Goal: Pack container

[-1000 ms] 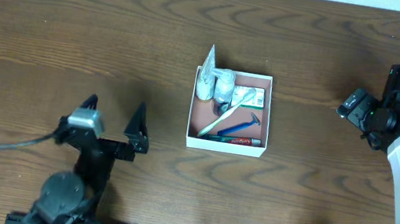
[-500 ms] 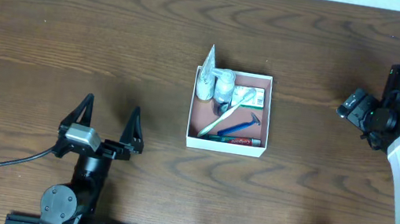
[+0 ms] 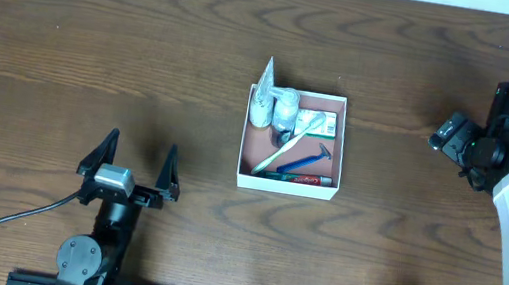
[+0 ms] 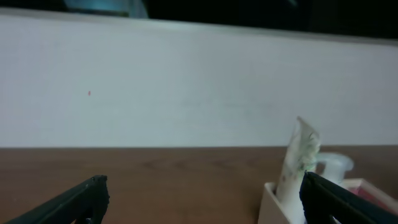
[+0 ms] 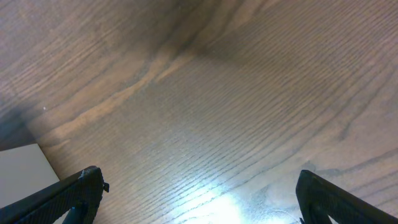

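The left gripper (image 3: 143, 142) is released. Its two black fingers (image 3: 99, 152) splay wide with nothing between them, low in the lower left of the overhead frame. In its wrist view the fingertips poke up from the two bottom corners, with bare wooden table (image 4: 155, 168) between them and a white wall behind. A black cable (image 3: 10, 223) trails from this arm toward the bottom left edge.

The right gripper (image 5: 199, 180) is also released. Its wrist view shows the fingertips far apart at the bottom corners over empty wood grain, with a pale slab at the lower left edge that I cannot identify. From overhead the arm sits at the right edge of the frame, well apart from everything else.

The container (image 3: 240, 156) lies just right of the frame's centre, up and right of the left gripper and not touched by either arm. It is packed:
- A white sachet (image 3: 264, 83) stands upright in its upper left corner.
- A white bottle sits just beside the sachet.
- A green-and-white carton (image 3: 323, 124) lies along the upper wall.
- A toothbrush (image 3: 284, 149) slants across the reddish floor.
- A blue razor (image 3: 313, 156) lies right of the toothbrush.
- A toothpaste tube (image 3: 302, 179) rests against the lower wall.

The left wrist view catches the container's near corner at the lower right, with the sachet rising above the rim.
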### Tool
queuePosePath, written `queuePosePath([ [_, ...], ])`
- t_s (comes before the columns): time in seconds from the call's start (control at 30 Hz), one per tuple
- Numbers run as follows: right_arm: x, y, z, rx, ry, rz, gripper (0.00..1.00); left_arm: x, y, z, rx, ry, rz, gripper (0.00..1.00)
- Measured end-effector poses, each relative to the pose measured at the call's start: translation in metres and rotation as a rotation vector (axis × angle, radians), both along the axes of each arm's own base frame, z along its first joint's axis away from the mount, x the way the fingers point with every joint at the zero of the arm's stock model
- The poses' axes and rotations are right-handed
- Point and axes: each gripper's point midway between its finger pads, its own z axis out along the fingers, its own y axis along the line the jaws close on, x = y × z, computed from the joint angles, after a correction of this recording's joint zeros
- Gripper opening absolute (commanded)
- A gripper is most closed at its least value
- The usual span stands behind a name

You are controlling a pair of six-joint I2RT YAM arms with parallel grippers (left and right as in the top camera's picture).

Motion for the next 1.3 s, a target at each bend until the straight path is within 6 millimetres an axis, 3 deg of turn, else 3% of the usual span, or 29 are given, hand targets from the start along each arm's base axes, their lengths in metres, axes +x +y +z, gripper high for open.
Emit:
queuePosePath([
  [0.17, 0.0, 0.0, 0.0, 0.0, 0.001, 0.0, 0.99, 0.005, 0.01, -0.039, 0.039, 0.155, 0.029, 0.98],
  [0.33, 0.0, 0.0, 0.0, 0.0, 0.0, 0.0, 0.99, 0.005, 0.014, -0.061, 0.053, 0.244, 0.04, 0.98],
  [1.3, 0.0, 0.0, 0.0, 0.0, 0.0, 0.0, 0.99, 0.004, 0.017, -0.064, 0.053, 0.262, 0.05, 0.98],
])
